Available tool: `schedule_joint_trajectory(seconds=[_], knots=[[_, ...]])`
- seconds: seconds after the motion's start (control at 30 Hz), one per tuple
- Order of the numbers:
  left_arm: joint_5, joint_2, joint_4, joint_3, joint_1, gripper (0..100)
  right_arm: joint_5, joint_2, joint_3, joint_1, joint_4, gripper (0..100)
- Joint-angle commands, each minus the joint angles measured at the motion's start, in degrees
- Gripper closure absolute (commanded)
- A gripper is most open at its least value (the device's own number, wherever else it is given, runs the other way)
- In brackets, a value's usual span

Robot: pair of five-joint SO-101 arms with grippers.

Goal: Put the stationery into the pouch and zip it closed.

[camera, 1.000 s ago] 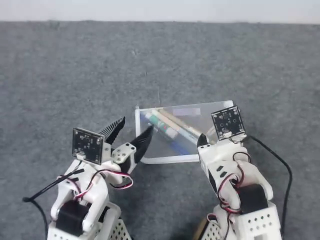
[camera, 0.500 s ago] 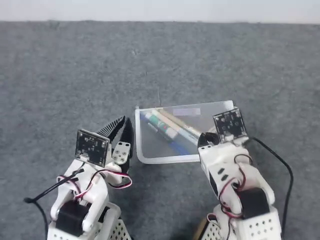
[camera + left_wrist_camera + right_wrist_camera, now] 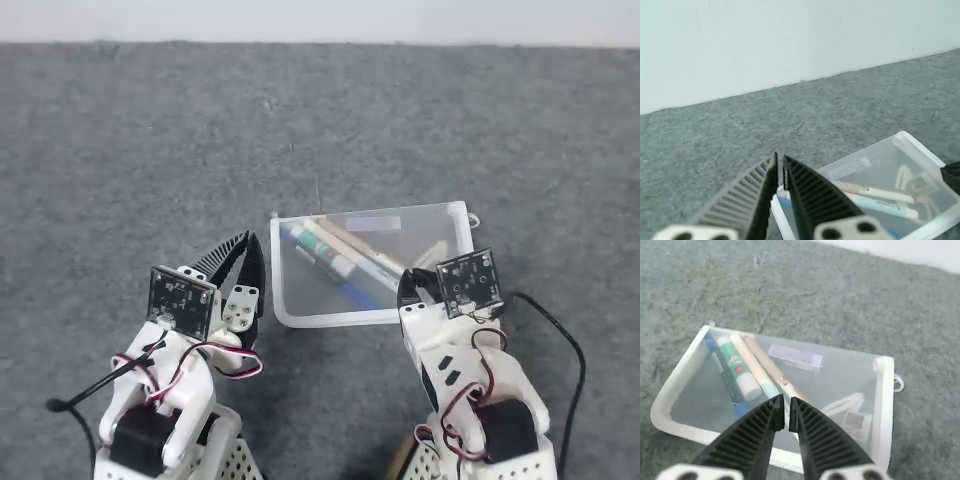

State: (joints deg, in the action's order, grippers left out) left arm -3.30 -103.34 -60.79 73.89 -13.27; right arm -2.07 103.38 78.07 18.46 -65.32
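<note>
Right gripper (image 3: 782, 400) pinched shut and empty, above clear white-edged zip pouch (image 3: 882, 405). Left gripper (image 3: 780, 159) also closed and empty, beside pouch's end. White glue stick (image 3: 738, 369) and pens (image 3: 762, 365) already inside, mid grey table (image 3: 150, 130). Likely nothing left to grip, hence both hang clear.

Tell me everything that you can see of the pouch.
The pouch is a flat rectangle of clear, mesh-like plastic with white edging. It lies on the grey table between the two arms. Pens and a green-labelled tube show through it. A small ring pull sits at one corner. Whether it is zipped I cannot tell.
</note>
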Motion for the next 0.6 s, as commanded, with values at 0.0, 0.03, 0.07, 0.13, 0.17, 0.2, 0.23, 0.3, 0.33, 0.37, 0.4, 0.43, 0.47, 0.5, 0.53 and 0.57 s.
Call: schedule_joint_trajectory(seconds=[0.0,0.03,0.07,0.13,0.17,0.2,0.23,0.3,0.33,0.37,0.4,0.43,0.47,0.5,0.53,0.57], knots=[[0.9,-1.3,1.0,-2.7,0.0,99,0.5,0.8,-0.8,0.2,0.2,98.6],[0.9,-1.3,1.0,-2.6,0.0,99,0.5,0.8,-0.9,0.2,0.2,98.6],[0.9,-1.3,1.0,-2.6,0.0,99,0.5,0.8,-0.9,0.3,0.2,98.6],[0.9,-1.3,1.0,-2.6,0.0,99,0.5,0.8,-0.7,0.3,0.2,98.6],[0.9,-1.3,1.0,-2.6,0.4,99,0.5,0.8,-0.7,0.3,0.1,98.6],[1.1,-1.3,0.8,-2.6,0.6,99,0.5,0.8,-0.8,0.3,0.1,98.6],[1.1,-1.3,0.7,-2.6,1.7,99,0.6,0.8,-0.9,0.3,0.1,98.6],[0.8,-1.2,0.6,-2.5,4.6,99,0.6,0.8,-1.1,0.8,0.2,98.7],[0.8,-1.2,0.5,-2.2,5.7,99,0.6,0.8,-1.1,1.5,0.2,98.7],[0.8,-1.2,0.5,-1.5,6.9,99,0.6,0.8,-1.1,2.2,0.0,98.8],[0.8,-1.2,0.6,-0.5,8.1,99,0.6,0.8,-1.1,2.9,-0.2,98.8],[0.9,-1.2,0.6,0.7,9.0,99,0.6,0.8,-1.1,3.6,-0.2,98.8],[0.9,-1.2,0.9,2.2,9.7,99,0.6,0.8,-1.1,4.2,-0.2,98.8],[1.0,-1.2,1.0,3.7,10.3,99,0.6,0.8,-1.0,4.5,-0.2,98.8],[1.0,-1.2,1.0,5.0,10.8,99,0.6,0.7,-0.7,4.7,-0.3,98.8],[1.0,-1.2,1.0,6.1,11.3,99,0.6,0.7,-0.6,4.7,-0.3,98.8]])
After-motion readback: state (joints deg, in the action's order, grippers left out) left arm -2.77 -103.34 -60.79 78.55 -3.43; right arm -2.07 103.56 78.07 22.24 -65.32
